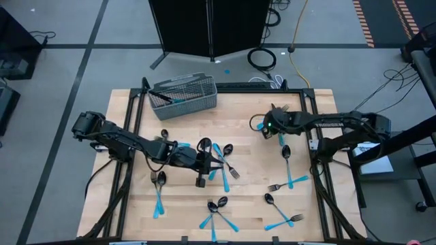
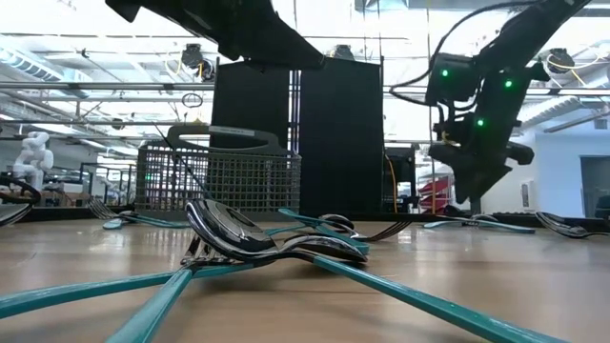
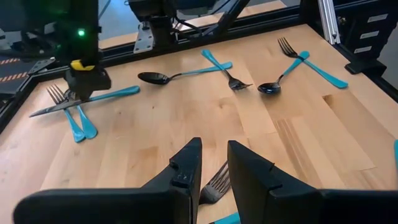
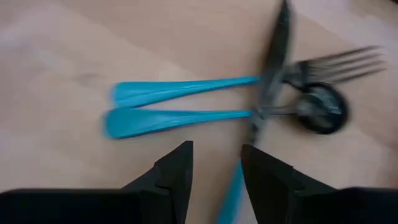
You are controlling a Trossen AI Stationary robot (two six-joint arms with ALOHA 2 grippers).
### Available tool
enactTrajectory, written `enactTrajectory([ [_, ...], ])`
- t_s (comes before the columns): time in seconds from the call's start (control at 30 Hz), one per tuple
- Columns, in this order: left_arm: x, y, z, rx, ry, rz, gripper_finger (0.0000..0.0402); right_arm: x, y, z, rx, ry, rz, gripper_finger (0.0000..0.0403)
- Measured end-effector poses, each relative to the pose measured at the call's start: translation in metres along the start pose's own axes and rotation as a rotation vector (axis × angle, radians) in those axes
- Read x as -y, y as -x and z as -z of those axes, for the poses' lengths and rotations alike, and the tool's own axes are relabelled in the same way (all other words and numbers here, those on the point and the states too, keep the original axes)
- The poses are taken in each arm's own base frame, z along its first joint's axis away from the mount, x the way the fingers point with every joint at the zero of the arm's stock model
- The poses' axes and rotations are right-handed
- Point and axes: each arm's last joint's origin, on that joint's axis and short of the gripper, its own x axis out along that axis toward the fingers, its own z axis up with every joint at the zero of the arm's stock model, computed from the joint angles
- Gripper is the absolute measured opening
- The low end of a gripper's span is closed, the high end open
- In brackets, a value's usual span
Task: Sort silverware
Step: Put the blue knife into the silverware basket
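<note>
Silverware with light-blue handles lies in small heaps on the wooden table (image 1: pixel 136 204). My right gripper (image 4: pixel 217 155) hangs open over the far-right heap, pointing steeply down: a fork (image 4: pixel 336 62), a spoon (image 4: pixel 320 109) and a knife (image 4: pixel 273 68) lying across both. The knife's handle (image 4: pixel 233 193) runs between my right fingers. My left gripper (image 3: pixel 214 149) stands open at mid-table (image 1: pixel 214 163), pointing toward the table's right side above a fork head (image 3: pixel 214 185). Nothing is between its fingertips. My right gripper comes from above with one finger on each side of the knife's blue handle (image 4: pixel 233 193), the fingers across it. The knife lies flat on the heap and the table. Whether the fingers touch it I cannot tell.
A grey wire-mesh basket (image 1: pixel 182 96) stands at the far left with one piece inside. More heaps lie at the near left (image 1: pixel 159 190), near middle (image 1: pixel 218 212), near right (image 1: pixel 281 212) and right (image 1: pixel 289 173). A black frame edges the table.
</note>
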Motion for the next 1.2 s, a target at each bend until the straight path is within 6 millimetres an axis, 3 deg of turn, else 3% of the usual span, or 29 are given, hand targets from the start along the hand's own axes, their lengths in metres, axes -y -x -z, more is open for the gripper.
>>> enactTrajectory([
  [0.4,0.0,0.0,0.0,-0.001,-0.001,0.001,0.0075,0.017,-0.01,-0.008,-0.061,0.026,0.018,0.0146],
  [0.7,0.0,0.0,0.0,-0.001,-0.001,0.002,0.0075,0.03,-0.032,0.009,-0.07,-0.001,0.012,0.0139],
  [0.97,0.0,0.0,-0.002,0.018,-0.021,-0.001,0.0075,0.031,-0.038,0.013,-0.058,-0.013,-0.037,0.0134],
  [1.07,-0.002,0.0,-0.003,0.031,-0.018,-0.006,0.0075,0.032,-0.039,0.016,-0.07,-0.032,-0.038,0.0112],
  [1.2,-0.005,-0.001,-0.003,0.033,-0.014,-0.014,0.0075,0.034,-0.041,0.02,-0.082,-0.065,-0.029,0.0046],
])
